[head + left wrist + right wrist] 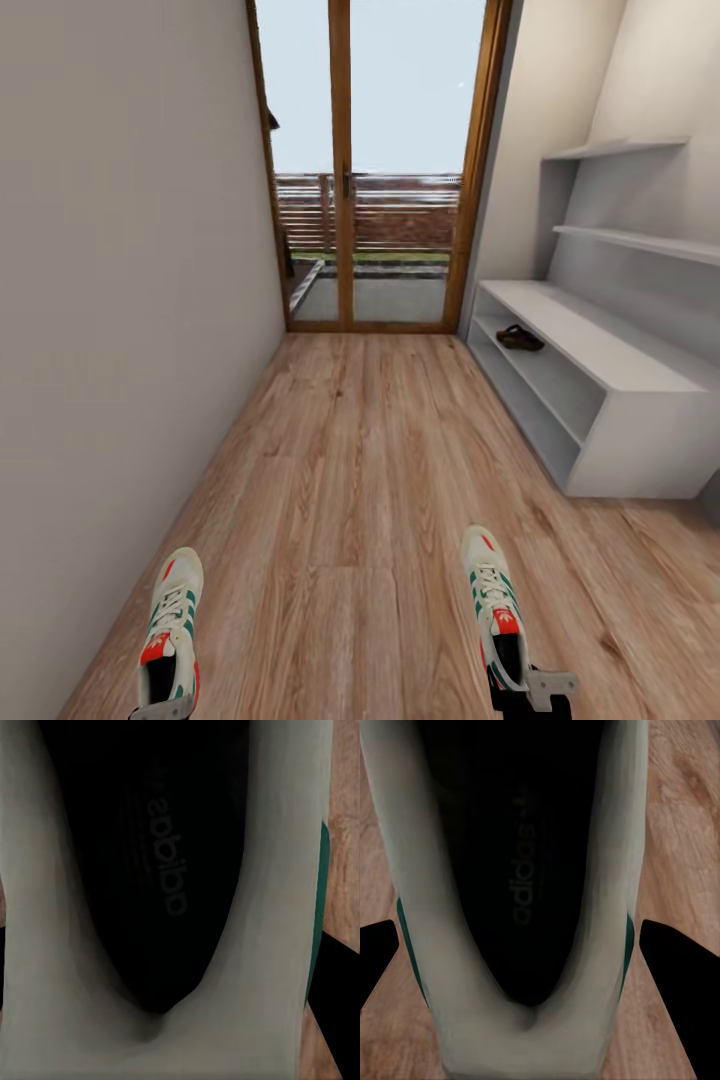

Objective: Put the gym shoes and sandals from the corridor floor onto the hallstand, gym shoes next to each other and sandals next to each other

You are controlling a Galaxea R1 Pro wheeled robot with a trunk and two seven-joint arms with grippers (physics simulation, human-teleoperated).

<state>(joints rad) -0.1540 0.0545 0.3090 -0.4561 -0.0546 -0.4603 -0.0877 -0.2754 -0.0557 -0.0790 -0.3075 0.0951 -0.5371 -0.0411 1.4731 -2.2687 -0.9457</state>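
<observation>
Corridor seen toward the glass door (380,170). Left end effector (160,712) grasps one gym shoe (170,630) by its heel; right end effector (530,695) grasps the other gym shoe (492,605) likewise, both held above the wood floor (360,480), toes forward, well apart. Two brown sandals lie on the upper open shelf of the hallstand (620,400) at right.

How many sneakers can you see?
2. One gym shoe is low at the left near the wall; the other gym shoe is low at the right, heel at the right end effector.
</observation>
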